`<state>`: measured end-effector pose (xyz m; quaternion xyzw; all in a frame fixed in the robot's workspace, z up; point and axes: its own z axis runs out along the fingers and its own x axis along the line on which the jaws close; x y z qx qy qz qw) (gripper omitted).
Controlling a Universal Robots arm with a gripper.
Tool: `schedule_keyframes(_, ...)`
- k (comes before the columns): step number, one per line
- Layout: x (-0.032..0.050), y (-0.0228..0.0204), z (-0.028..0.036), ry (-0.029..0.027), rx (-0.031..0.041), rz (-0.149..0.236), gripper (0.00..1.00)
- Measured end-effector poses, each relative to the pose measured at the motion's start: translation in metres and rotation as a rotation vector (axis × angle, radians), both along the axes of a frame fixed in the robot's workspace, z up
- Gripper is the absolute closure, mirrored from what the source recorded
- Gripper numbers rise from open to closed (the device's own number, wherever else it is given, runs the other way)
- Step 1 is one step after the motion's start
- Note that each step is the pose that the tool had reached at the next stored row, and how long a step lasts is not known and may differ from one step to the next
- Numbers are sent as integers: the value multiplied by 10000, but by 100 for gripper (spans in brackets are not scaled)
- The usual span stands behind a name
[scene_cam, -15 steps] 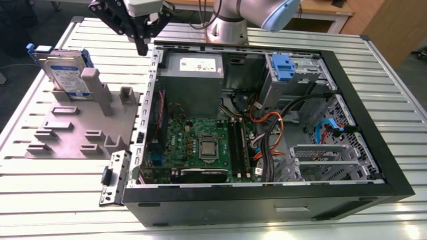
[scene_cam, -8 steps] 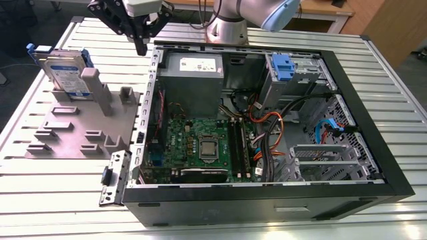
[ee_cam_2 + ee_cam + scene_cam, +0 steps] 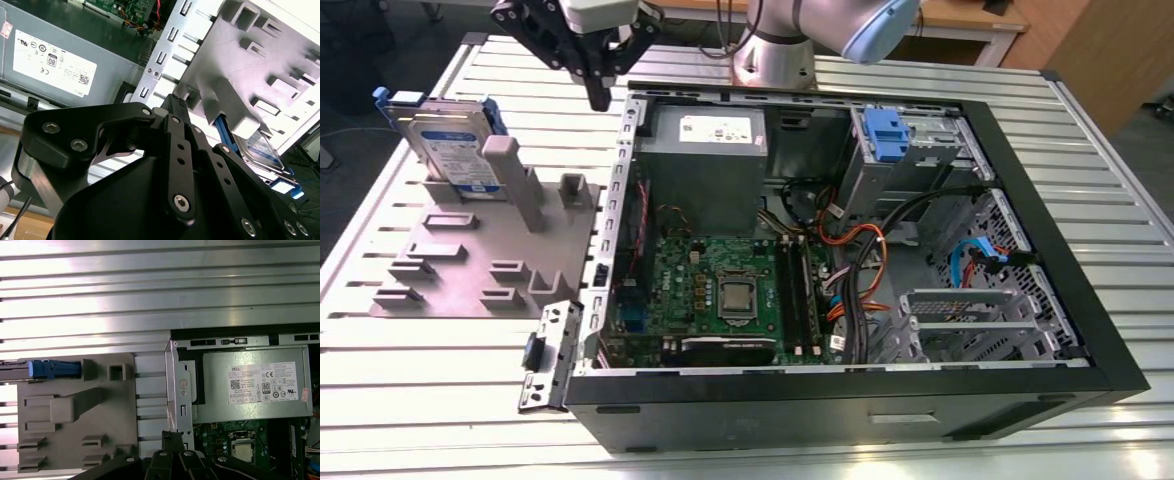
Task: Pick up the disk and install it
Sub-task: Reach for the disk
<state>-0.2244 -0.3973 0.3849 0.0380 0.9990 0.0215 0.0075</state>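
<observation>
The black gripper (image 3: 176, 101), fingers pressed together, points at the case rail (image 3: 165, 55). The disk (image 3: 263, 150) sits slotted in a grey stand (image 3: 270, 60); a stickered box (image 3: 115, 50) lies across the rail

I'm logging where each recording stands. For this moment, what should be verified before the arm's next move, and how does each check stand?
1. The disk stands upright in the grey fixture: ok.
2. The gripper holds nothing: ok.
3. Jaws are open enough to take the disk: not ok, they are shut.
4. The gripper is lined up over the disk: not ok. It hangs to the exterior view's right of the disk, near the back corner of the computer case.
5. The case is open from above: ok.
6. The drive cage has a free slot: cannot tell. A blue tab sits at it.
</observation>
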Motion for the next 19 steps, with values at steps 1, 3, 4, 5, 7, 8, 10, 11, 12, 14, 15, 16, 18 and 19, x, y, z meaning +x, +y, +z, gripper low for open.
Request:
schedule_keyframes(1,-37,0,0,-1,-1,0,89)
schedule_keyframes(3,-76,0,-1,-1,-1,1,89)
schedule_keyframes(4,-81,0,-1,-2,0,0,89)
schedule_keyframes(5,-81,0,-1,-1,0,0,89)
schedule_keyframes(7,-85,0,-1,-1,-1,0,89)
schedule_keyframes(8,-88,0,-1,-1,0,0,89)
schedule_keyframes(10,-89,0,-1,-1,0,0,89)
schedule_keyframes(11,-97,0,-1,-1,0,0,89)
schedule_keyframes(12,-97,0,-1,-2,0,0,89)
schedule_keyframes(14,-126,0,-2,-1,0,0,89)
schedule_keyframes(15,-126,0,-2,-1,-1,0,89)
schedule_keyframes(16,-126,0,-2,-1,0,0,89)
schedule_keyframes(18,-130,0,-3,-2,0,0,89)
schedule_keyframes(19,-147,0,-3,-2,0,0,89)
